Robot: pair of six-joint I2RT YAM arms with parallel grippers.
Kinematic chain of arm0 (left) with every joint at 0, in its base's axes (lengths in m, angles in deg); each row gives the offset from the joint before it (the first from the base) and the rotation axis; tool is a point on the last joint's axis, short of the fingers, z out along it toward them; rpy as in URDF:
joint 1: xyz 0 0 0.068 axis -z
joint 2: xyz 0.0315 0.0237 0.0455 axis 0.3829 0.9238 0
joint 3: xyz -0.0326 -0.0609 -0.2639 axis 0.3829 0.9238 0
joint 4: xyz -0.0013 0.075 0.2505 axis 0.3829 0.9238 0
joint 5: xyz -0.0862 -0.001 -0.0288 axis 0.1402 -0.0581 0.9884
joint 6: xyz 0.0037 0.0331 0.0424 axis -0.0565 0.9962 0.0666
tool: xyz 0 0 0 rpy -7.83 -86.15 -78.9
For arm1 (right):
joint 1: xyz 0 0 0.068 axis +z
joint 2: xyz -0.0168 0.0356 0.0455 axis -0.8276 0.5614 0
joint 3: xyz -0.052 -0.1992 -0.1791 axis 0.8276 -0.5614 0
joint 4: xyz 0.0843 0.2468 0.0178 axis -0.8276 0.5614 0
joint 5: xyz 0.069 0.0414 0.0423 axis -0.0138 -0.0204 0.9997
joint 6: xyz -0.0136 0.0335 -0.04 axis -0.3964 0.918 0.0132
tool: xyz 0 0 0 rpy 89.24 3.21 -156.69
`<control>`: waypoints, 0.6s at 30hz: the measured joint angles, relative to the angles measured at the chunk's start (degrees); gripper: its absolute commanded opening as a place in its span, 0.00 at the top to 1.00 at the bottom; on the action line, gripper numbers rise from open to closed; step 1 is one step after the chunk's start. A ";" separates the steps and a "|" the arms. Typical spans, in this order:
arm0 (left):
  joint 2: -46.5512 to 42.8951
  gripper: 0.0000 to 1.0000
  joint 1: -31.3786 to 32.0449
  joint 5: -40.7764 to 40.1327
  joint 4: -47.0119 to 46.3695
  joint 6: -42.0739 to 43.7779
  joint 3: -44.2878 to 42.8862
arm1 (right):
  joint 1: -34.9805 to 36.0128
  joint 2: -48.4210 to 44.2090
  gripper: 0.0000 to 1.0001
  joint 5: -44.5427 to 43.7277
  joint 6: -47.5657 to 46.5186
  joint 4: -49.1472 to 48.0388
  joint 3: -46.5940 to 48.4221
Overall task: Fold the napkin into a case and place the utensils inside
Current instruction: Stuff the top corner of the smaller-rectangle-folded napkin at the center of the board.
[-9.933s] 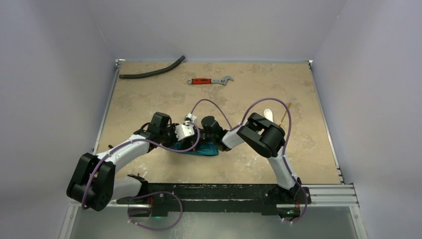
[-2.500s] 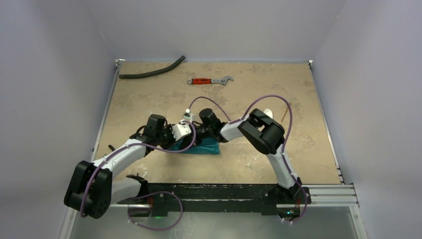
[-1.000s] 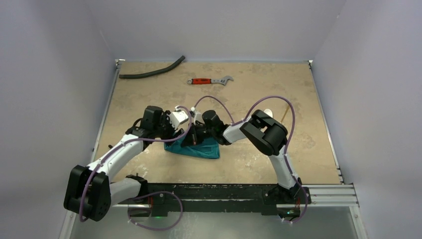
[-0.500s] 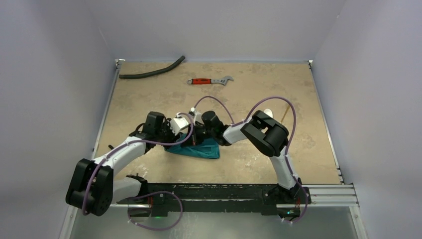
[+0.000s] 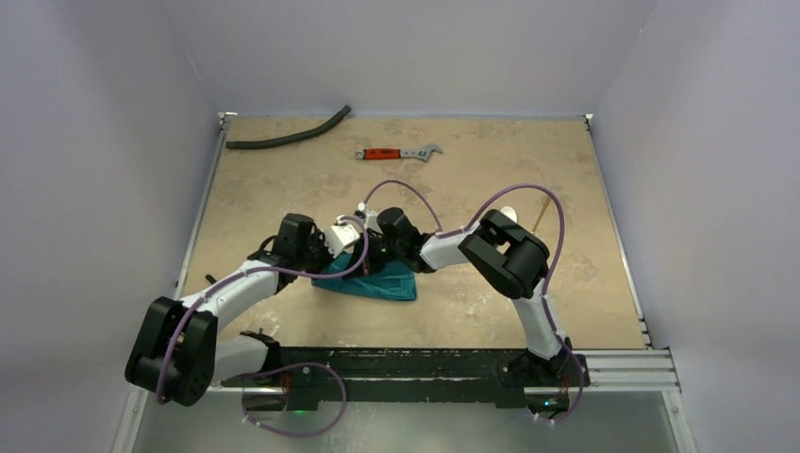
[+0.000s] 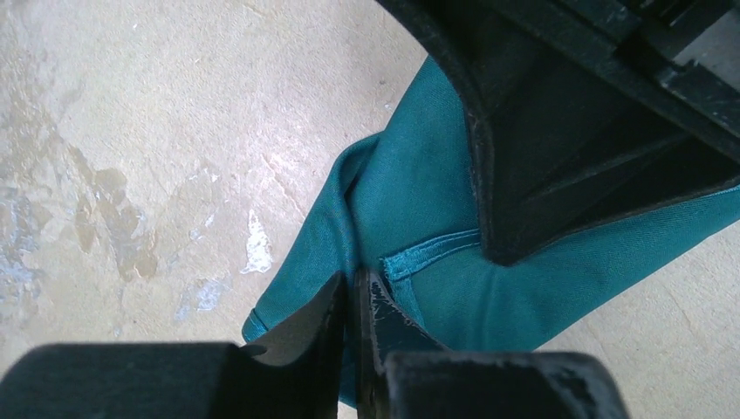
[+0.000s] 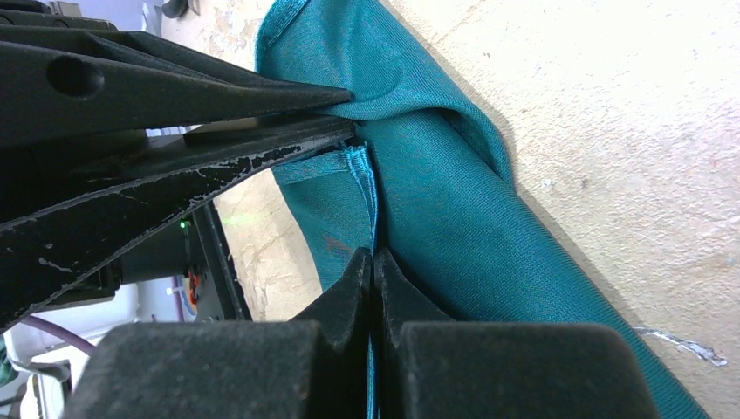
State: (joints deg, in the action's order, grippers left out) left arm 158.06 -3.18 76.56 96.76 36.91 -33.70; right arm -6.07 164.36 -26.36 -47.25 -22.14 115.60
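Left end effector [image 5: 327, 260] and right end effector [image 5: 379, 253] meet over the teal napkin [image 5: 387, 283], bunched on the surface [image 5: 283, 189] well clear of every edge; grey walls [image 5: 113, 142] enclose it. Left wrist view: jaws pinched shut on a napkin fold. Right wrist view: jaws clamped on its hem [image 7: 359, 175], tan surface open beyond.

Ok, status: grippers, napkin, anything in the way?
Left gripper and right gripper both shut, each pinching the napkin. Napkin partly folded, no case yet. Spoon not loaded. Wrench far off, nothing in the way.
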 measured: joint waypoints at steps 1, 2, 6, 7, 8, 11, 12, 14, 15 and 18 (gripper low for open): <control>0.00 0.93 0.00 -0.02 -0.11 0.00 0.00 | 0.00 0.00 1.00 0.00 -0.04 0.37 0.20; -0.02 0.87 0.07 -0.11 -0.24 0.00 0.00 | 0.00 0.00 1.00 0.00 -0.09 0.74 0.37; 0.00 0.57 0.66 -1.07 -0.96 0.02 0.02 | 0.00 0.00 1.00 -0.04 -0.22 1.49 0.68; 0.00 0.56 0.76 -1.20 -1.27 -0.44 0.02 | 0.00 0.00 1.00 -0.07 -0.22 1.55 0.68; 0.00 0.56 0.92 -1.36 -1.64 -0.52 0.02 | 0.00 -0.02 1.00 -0.09 -0.22 1.57 0.68; 0.20 0.65 1.14 -1.55 -2.60 -1.11 0.11 | 0.09 -0.02 1.00 -0.11 -0.22 1.66 0.70; 0.35 0.69 1.22 -1.64 -3.21 -1.51 0.26 | 0.11 -0.02 1.00 -0.11 -0.22 1.77 0.79; 0.63 0.75 1.40 -1.97 -4.35 -1.84 0.87 | 0.22 -0.02 1.00 -0.13 -0.26 2.05 0.90; 0.74 0.78 1.44 -2.19 -4.63 -2.01 1.18 | 0.26 -0.09 1.00 -0.15 -0.26 2.14 0.90; 1.07 0.89 1.49 -2.40 -4.94 -2.05 1.77 | 0.37 -0.22 1.00 -0.42 -0.44 2.54 0.90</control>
State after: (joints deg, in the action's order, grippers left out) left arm 159.13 -1.70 74.15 91.82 34.86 -31.93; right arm -5.70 164.14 -26.78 -47.68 -19.60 116.49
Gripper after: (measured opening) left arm 0.212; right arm 0.008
